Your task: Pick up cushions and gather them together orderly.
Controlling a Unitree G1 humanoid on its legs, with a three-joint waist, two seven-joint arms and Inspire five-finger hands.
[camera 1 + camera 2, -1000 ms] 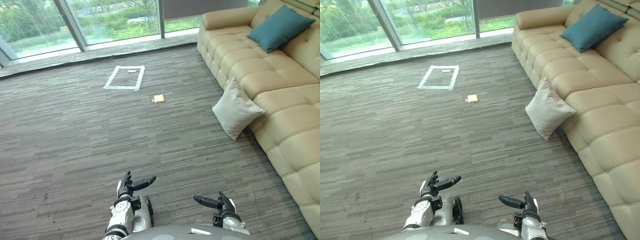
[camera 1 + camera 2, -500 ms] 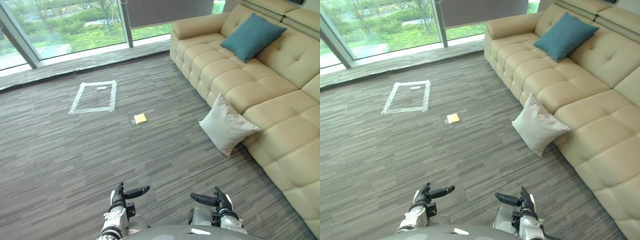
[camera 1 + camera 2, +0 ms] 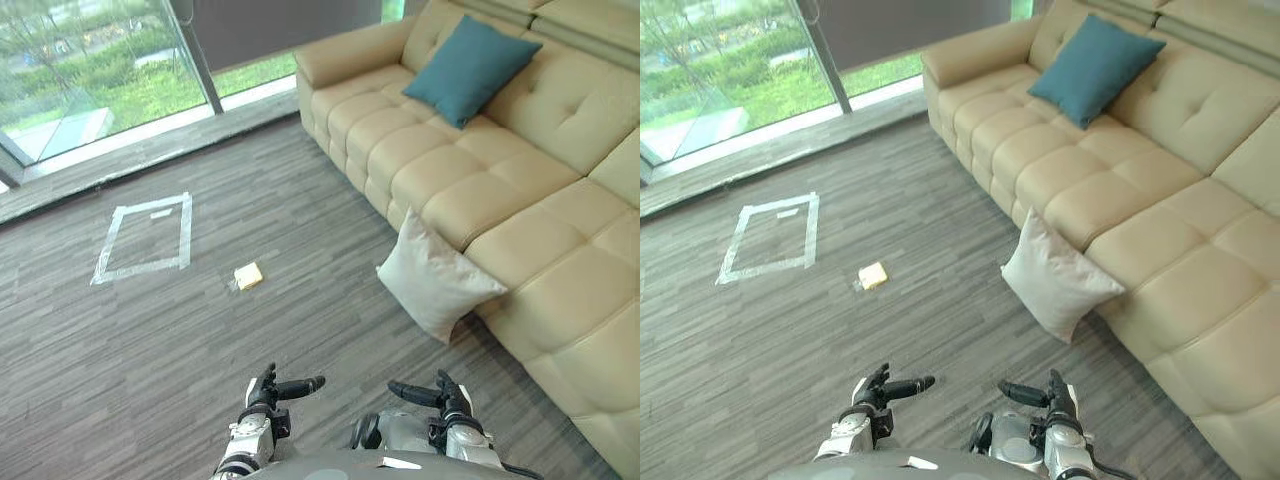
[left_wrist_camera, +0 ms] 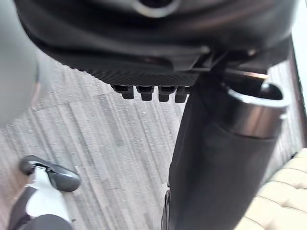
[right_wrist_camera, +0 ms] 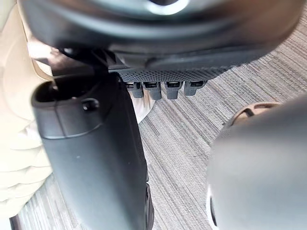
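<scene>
A white cushion [image 3: 433,284] leans on the floor against the front of the beige sofa [image 3: 560,260]. A teal cushion [image 3: 470,68] rests against the sofa's back at the far end. My left hand [image 3: 268,390] and right hand [image 3: 440,396] hover low at the bottom of the view, both open with thumbs pointing inward, holding nothing. They are well short of the white cushion, which lies ahead and to the right. In the wrist views the left hand [image 4: 158,72] and right hand [image 5: 158,72] show straight fingers over the carpet.
A white tape rectangle [image 3: 143,238] marks the grey carpet at the left. A small yellow object [image 3: 247,275] lies near it. Large windows [image 3: 90,70] run along the far wall.
The camera has turned right and moved closer: sofa and cushions have shifted left and nearer in view. Both hands stay open in the same low pose.
</scene>
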